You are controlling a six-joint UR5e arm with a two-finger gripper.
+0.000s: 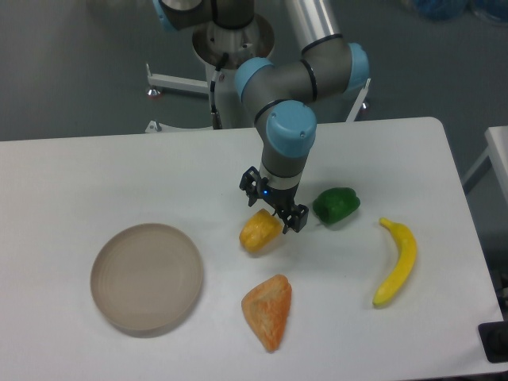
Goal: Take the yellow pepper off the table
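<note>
Camera view from above and in front is showing the white table [119, 167] with the arm reaching down over its middle. The gripper [274, 208] is hanging directly over the upper right part of the yellow pepper [259, 231], with its dark body covering that edge of the fruit. Its fingers are standing apart, one toward the upper left and one toward the lower right, though whether they are touching the pepper cannot be told from this angle. The yellow pepper is lying on the table near its center, not lifted as far as can be seen. Just to the right of the gripper, a green pepper [336, 204] is sitting on the table, apart from the yellow one. Farther right, a banana [397, 263] is lying with its curve running top to bottom. Below the yellow pepper, an orange wedge [268, 309] is resting near the front edge. Well to the left, a round beige plate [146, 275] is sitting on the table. Behind the table, the arm's base column [234, 67] is standing on the grey floor.
</note>
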